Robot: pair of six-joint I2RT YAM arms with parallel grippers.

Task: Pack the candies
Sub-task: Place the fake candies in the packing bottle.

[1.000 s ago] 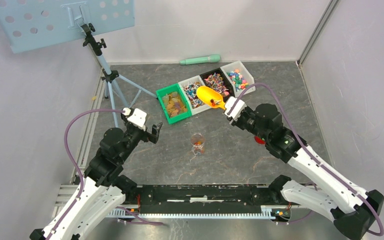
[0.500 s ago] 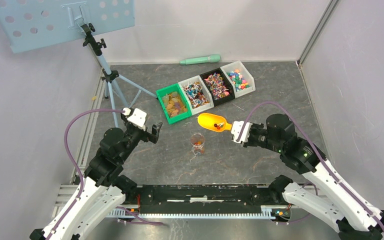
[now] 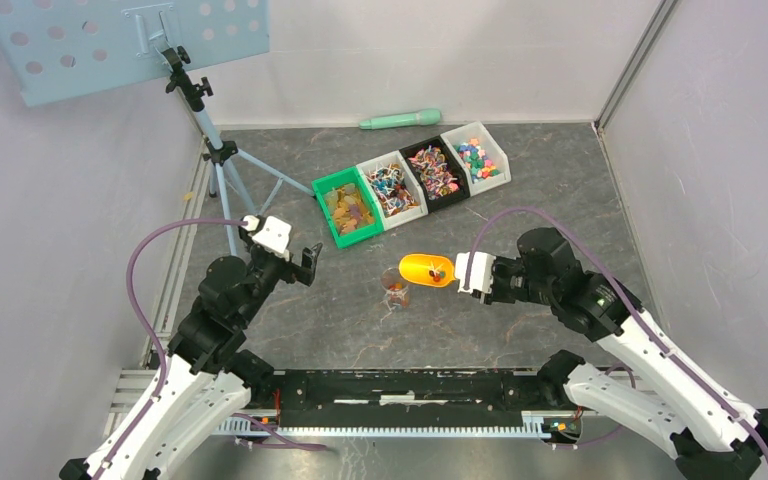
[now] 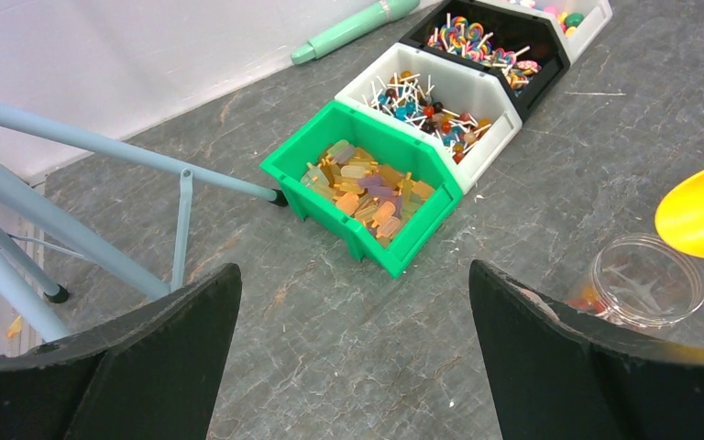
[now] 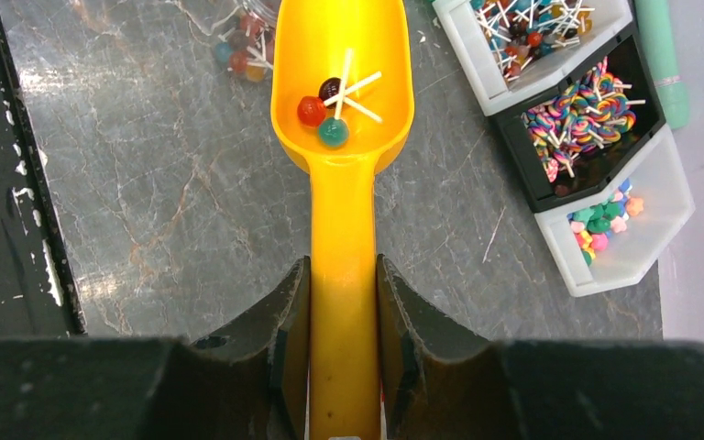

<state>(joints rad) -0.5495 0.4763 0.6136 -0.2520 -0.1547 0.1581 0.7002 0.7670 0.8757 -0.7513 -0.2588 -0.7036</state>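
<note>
My right gripper (image 5: pixel 342 266) is shut on the handle of the yellow scoop (image 5: pixel 342 55). The scoop lies level and holds three small lollipop candies (image 5: pixel 330 105): red, dark and green. Its bowl (image 3: pixel 422 269) hangs just right of the clear jar (image 3: pixel 396 290), which has a few candies at the bottom (image 5: pixel 238 55). More candies fill four bins at the back: green (image 3: pixel 348 210), white (image 3: pixel 392 188), black (image 3: pixel 434 170) and white (image 3: pixel 476 155). My left gripper (image 4: pixel 353 270) stands open over bare table, left of the jar (image 4: pixel 646 284), with nothing between its fingers.
A light-blue tripod (image 3: pixel 215 150) with a perforated panel stands at the back left, its legs near the green bin. A mint-green cylinder (image 3: pixel 400 120) lies by the back wall. A black rail (image 3: pixel 410 385) runs along the near edge. Walls close in both sides.
My right arm has carried the scoop with its candies from over the bins down and toward me to beside the jar. The left arm has not moved.
</note>
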